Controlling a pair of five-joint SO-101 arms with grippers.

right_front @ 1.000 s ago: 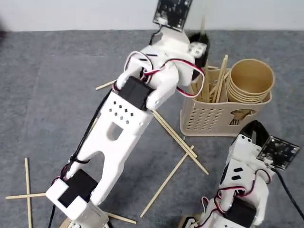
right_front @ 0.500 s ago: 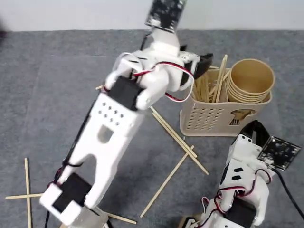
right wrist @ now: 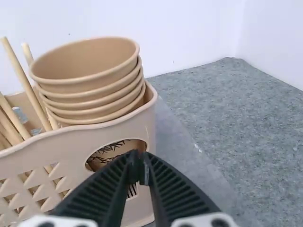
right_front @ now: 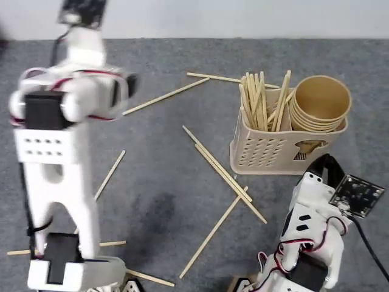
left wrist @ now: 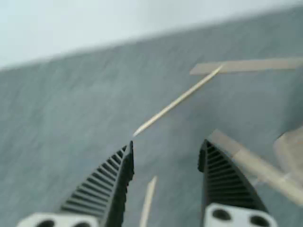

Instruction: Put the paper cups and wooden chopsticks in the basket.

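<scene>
A beige basket (right_front: 285, 146) stands at the right and holds a stack of paper cups (right_front: 320, 102) and a bundle of wooden chopsticks (right_front: 256, 100). Loose chopsticks lie on the grey mat: one (right_front: 164, 96) near my left gripper, a pair (right_front: 222, 165) in front of the basket, another (right_front: 213, 234) nearer the front. My left gripper (right_front: 130, 83) hangs open and empty over the mat's left part; its wrist view shows a chopstick (left wrist: 177, 100) beyond the open gripper (left wrist: 166, 149). My right gripper (right wrist: 139, 165) is shut and empty, just in front of the basket (right wrist: 71, 146) and cups (right wrist: 87, 75).
More chopsticks lie at the front left (right_front: 35, 234) and beside the left arm (right_front: 109, 174). One lies behind the basket (right_front: 222, 78). A white wall borders the far side of the mat. The right arm (right_front: 310, 237) stands close in front of the basket.
The left arm has swung from over the basket far to the left, with its gripper empty. The basket's chopstick bundle is now uncovered. The right arm has not moved.
</scene>
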